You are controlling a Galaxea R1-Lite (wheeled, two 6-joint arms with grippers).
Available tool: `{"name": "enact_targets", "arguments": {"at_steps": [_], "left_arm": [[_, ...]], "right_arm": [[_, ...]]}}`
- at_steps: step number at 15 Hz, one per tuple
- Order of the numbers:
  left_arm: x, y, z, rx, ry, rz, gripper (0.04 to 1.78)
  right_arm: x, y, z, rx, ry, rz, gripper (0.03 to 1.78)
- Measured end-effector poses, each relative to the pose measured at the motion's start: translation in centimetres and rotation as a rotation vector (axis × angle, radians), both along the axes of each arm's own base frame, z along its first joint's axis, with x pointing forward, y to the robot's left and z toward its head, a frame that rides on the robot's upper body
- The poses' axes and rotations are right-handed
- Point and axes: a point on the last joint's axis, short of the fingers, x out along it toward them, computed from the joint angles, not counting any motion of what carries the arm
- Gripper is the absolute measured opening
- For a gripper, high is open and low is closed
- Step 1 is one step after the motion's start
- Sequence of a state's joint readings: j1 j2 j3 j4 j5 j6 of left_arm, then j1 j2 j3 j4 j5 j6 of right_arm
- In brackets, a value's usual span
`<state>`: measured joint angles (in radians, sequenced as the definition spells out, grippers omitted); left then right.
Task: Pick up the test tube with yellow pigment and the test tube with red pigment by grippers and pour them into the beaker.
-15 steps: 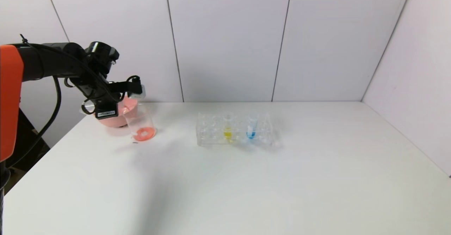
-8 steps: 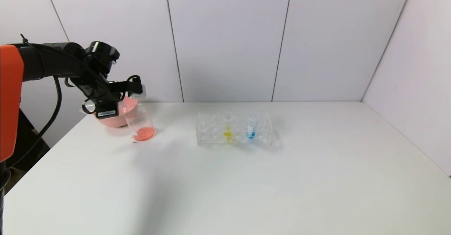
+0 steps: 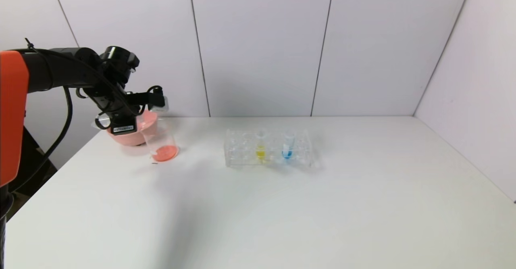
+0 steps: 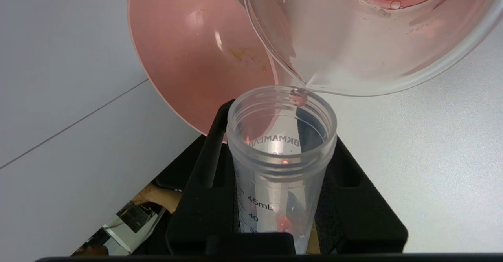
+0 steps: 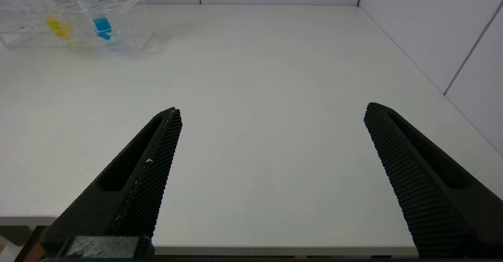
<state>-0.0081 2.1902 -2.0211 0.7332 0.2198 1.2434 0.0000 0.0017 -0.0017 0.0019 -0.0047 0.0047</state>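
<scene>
1. The left gripper (image 4: 281,199) is clamped on the test tube with red pigment (image 4: 281,144), held tipped with its open mouth at the lip of the beaker (image 4: 353,50). The tube is nearly empty; a red drop hangs at its rim.
2. The beaker (image 3: 160,140) stands on the white table (image 3: 258,204) near its far left corner, a pool of red-orange liquid at its bottom. A pink bowl (image 3: 135,130) sits just behind it, touching or nearly so.
3. The test tube with yellow pigment (image 3: 261,144) stands upright in a clear rack (image 3: 268,148) mid-table, beside a blue-bottomed tube (image 3: 287,144).
4. The right gripper (image 5: 271,167) hovers low over the near right part of the table, fingers wide apart and holding nothing.
5. Handling, as a judgement: the tubes look like light, stiff, smooth plastic, likely slippery, so a firm hold on the upper body below the threaded mouth suits best. The beaker looks light and easily tipped.
6. Readable writing on the held tube: "45mL", "40", and reversed raised letters near the mouth.
</scene>
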Motion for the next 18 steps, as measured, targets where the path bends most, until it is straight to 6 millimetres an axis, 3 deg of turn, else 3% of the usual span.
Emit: {"name": "enact_targets", "arguments": {"at_steps": [18], "left_arm": [[-0.15,-0.30,-0.04,-0.003,0.015,-0.002,0.53]], "right_arm": [[0.00,0.00,0.00,0.000,0.000,0.000,1.70]]}}
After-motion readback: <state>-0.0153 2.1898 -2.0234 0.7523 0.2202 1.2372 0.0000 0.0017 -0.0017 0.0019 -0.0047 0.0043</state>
